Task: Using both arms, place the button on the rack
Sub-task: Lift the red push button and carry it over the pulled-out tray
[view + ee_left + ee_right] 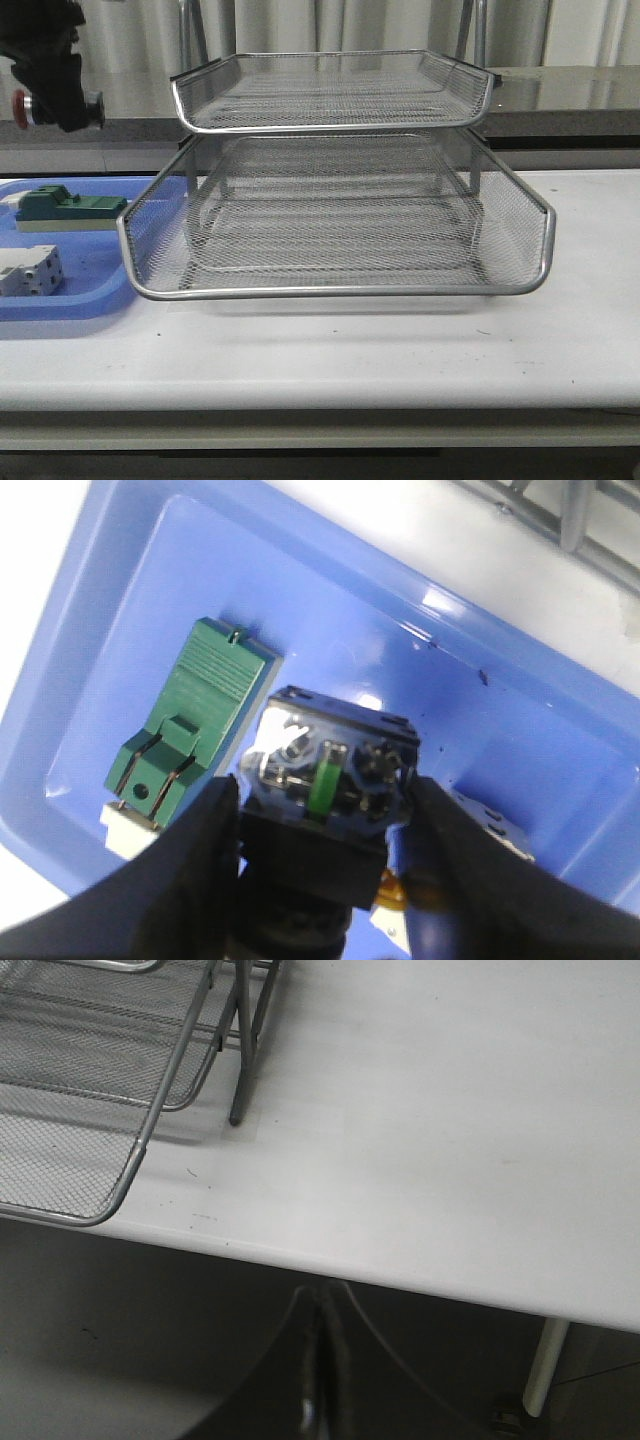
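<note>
The left claw (320, 880) pinches the red-headed, black-bodied emergency-stop button (325, 780), lifted above the blue plastic tray (95, 290). The carry step is in hand: next it likely travels toward three o'clock to the silver wire-mesh rack (335, 215). The right claw (320, 1360) is pressed together off the white worktop (450, 1110).

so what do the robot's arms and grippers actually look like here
Only the left arm shows in the front view: bulky and black. The left gripper has broad, matte black fingers. The right gripper shows dark, tapering fingers pressed together. No markings visible.

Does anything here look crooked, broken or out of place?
Nothing looks broken or spilled. The rack has its lower tier slid forward past the top one, which looks deliberate. The button is held above the blue tray.
</note>
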{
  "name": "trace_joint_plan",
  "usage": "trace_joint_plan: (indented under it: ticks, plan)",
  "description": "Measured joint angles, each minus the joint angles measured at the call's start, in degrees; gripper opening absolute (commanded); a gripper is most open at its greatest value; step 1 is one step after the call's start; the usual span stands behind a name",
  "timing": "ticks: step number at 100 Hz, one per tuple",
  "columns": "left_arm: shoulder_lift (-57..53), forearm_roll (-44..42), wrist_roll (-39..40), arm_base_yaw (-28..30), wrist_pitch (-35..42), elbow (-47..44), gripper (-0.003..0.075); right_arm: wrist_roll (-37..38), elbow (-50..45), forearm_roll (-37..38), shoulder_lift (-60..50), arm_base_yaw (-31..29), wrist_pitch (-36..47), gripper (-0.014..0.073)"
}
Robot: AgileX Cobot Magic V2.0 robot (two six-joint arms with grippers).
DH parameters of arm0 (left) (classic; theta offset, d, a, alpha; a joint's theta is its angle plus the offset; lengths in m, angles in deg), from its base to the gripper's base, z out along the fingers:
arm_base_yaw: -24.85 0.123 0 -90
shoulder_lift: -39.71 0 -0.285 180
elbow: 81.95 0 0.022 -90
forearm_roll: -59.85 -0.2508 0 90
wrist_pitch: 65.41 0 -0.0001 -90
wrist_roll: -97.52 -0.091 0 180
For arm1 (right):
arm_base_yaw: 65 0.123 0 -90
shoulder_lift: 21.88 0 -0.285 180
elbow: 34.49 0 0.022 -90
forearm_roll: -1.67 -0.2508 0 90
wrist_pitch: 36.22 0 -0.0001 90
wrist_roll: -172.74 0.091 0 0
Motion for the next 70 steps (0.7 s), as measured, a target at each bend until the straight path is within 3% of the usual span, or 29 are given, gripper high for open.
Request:
trace_joint_plan:
  ticks: [38, 70]
  plan:
    - [-18.24, 1.17, 0.48, -7.96, -1.12, -16.29, -0.0020, 0.00, 0.00, 0.00, 0.00, 0.00, 0.00, -0.0068]
    - [-21.86, 5.30, 3.06, -20.54, -1.34, -18.40, -0.0020, 0.00, 0.00, 0.00, 0.00, 0.00, 0.00, -0.0068]
